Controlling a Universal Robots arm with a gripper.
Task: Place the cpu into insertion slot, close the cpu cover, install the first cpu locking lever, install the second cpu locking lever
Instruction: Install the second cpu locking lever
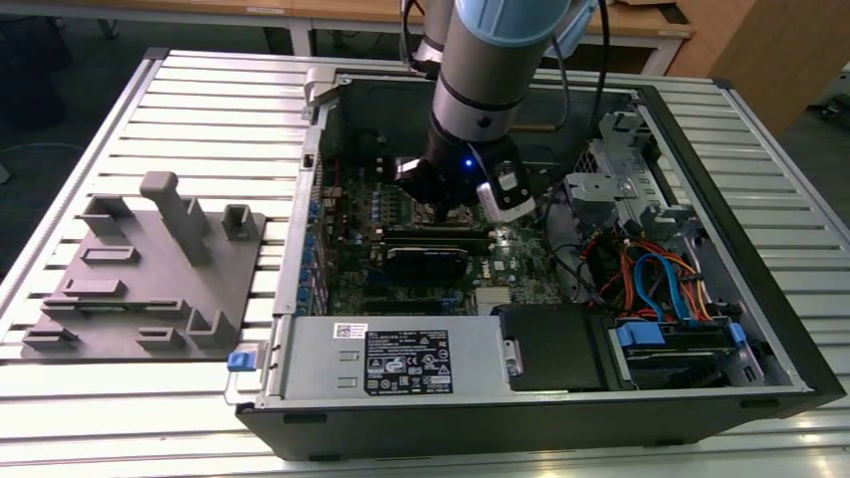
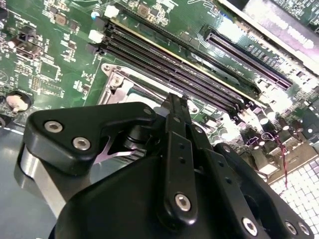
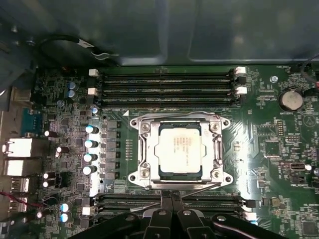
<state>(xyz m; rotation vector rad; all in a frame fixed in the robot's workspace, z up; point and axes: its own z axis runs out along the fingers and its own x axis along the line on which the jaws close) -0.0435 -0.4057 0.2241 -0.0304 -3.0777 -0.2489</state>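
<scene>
Dull silver metal cpu (image 3: 180,148), shiny metal cpu cover (image 3: 141,149) — matt black gripper (image 2: 177,107), glossy green motherboard (image 3: 264,124)

Some legible text on the motherboard.

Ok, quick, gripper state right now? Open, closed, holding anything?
Gripper: fingers shut together, holding nothing, tips at the edge of the cpu cover, which lies closed over the cpu.

Open computer case (image 1: 743,398), green motherboard (image 3: 279,149), grey moulded fixture (image 1: 133,289) on slatted table (image 1: 199,110)
</scene>
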